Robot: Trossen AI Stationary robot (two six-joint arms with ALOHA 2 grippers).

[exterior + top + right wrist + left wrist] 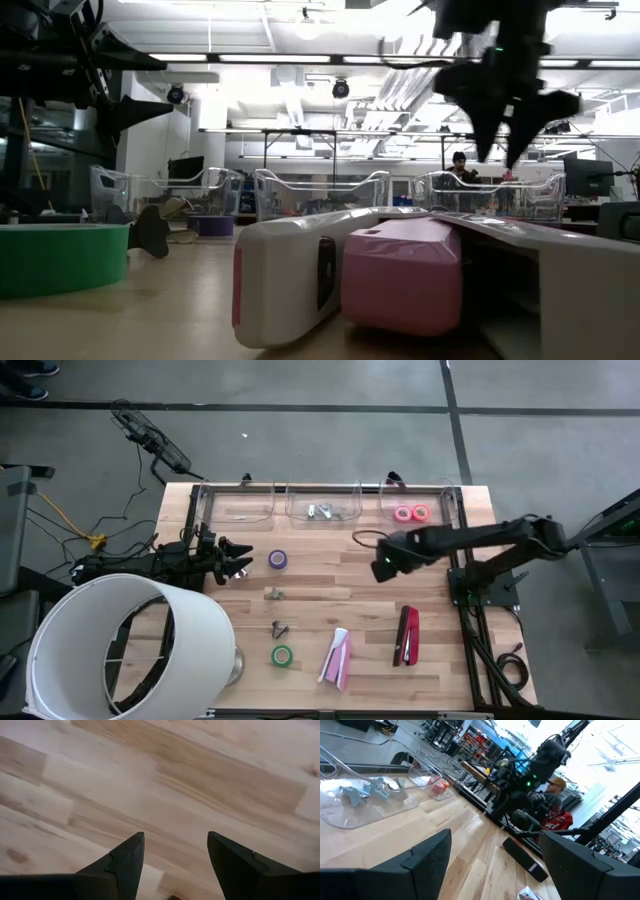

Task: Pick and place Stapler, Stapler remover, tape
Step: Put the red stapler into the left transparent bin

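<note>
My right gripper (pixel 381 567) hung open over bare pale plank table (pixel 440 670), fingers spread and empty. The left gripper (pixel 240 561) sat open too, just beside the purple tape ring (pixel 278 559). A green ring (pixel 282 655) lay near the glossy pink-and-white stapler (pixel 337 657); the red stapler (pixel 407 635) lay apart. Pink and orange rolls (pixel 412 513) sat in a clear plastic tray (pixel 455 510). I read no labels.
</note>
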